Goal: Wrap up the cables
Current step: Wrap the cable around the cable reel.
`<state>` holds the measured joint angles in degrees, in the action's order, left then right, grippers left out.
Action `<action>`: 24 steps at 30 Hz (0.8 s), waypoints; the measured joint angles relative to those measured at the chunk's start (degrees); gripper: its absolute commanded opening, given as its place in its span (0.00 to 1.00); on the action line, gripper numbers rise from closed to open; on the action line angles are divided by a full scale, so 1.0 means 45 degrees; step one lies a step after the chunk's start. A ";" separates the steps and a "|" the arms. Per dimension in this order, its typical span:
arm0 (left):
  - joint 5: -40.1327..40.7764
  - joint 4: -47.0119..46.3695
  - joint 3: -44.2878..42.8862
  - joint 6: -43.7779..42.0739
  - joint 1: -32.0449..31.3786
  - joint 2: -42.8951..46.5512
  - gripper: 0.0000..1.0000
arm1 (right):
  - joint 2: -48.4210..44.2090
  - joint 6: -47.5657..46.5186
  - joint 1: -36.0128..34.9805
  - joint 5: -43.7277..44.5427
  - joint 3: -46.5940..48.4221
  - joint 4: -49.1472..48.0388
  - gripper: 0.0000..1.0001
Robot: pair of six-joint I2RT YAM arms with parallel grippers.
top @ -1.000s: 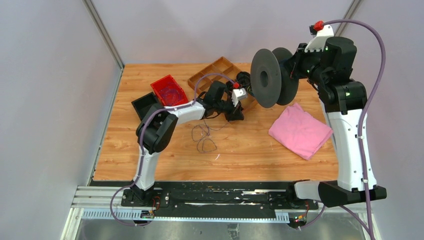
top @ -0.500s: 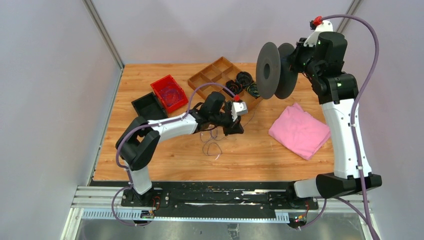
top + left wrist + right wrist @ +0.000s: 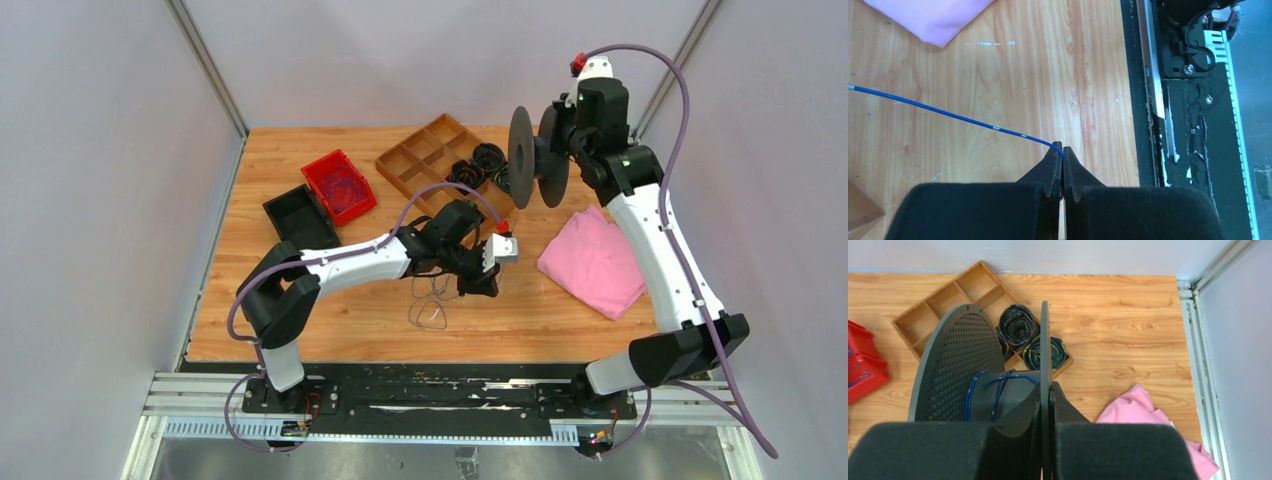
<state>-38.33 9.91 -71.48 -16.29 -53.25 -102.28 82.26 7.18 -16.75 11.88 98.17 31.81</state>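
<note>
My left gripper (image 3: 490, 285) is low over the table's middle, shut on a thin cable. In the left wrist view the cable (image 3: 948, 114) looks blue and runs left from my pinched tips (image 3: 1063, 151). Loose loops of the cable (image 3: 428, 305) lie on the wood to the left of the gripper. My right gripper (image 3: 562, 150) holds the dark grey spool (image 3: 533, 158) in the air at the back right. It is shut on one flange (image 3: 1045, 350). A few turns of blue cable (image 3: 993, 390) sit on the hub.
A wooden divider tray (image 3: 420, 150) at the back holds coiled cables (image 3: 488, 160). A red bin (image 3: 338, 185) and a black bin (image 3: 295, 212) stand at the back left. A pink cloth (image 3: 595, 260) lies on the right. The black base rail (image 3: 1188, 125) borders the near edge.
My left gripper has moved right and nearer the front edge, dragging the cable loops with it. My right arm has lowered the spool, turning it more edge-on.
</note>
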 measured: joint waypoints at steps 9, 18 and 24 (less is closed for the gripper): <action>-0.0767 0.0860 -0.0559 0.0141 -0.0039 0.0151 0.00 | 0.0112 -0.0180 -0.0087 0.0622 -0.1423 -0.0942 0.01; -0.0869 0.2511 -0.3517 0.0719 -0.0010 0.0146 0.00 | -0.0015 -0.0495 -0.0253 0.0850 -0.3385 -0.2239 0.01; -0.0996 0.2875 -0.5037 0.1617 0.0461 -0.0005 0.00 | -0.0486 -0.0899 -0.0525 0.0952 -0.4493 -0.2841 0.01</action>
<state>-42.81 22.85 -94.15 -9.02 -51.18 -102.30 80.07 3.14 -19.11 16.16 77.95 19.03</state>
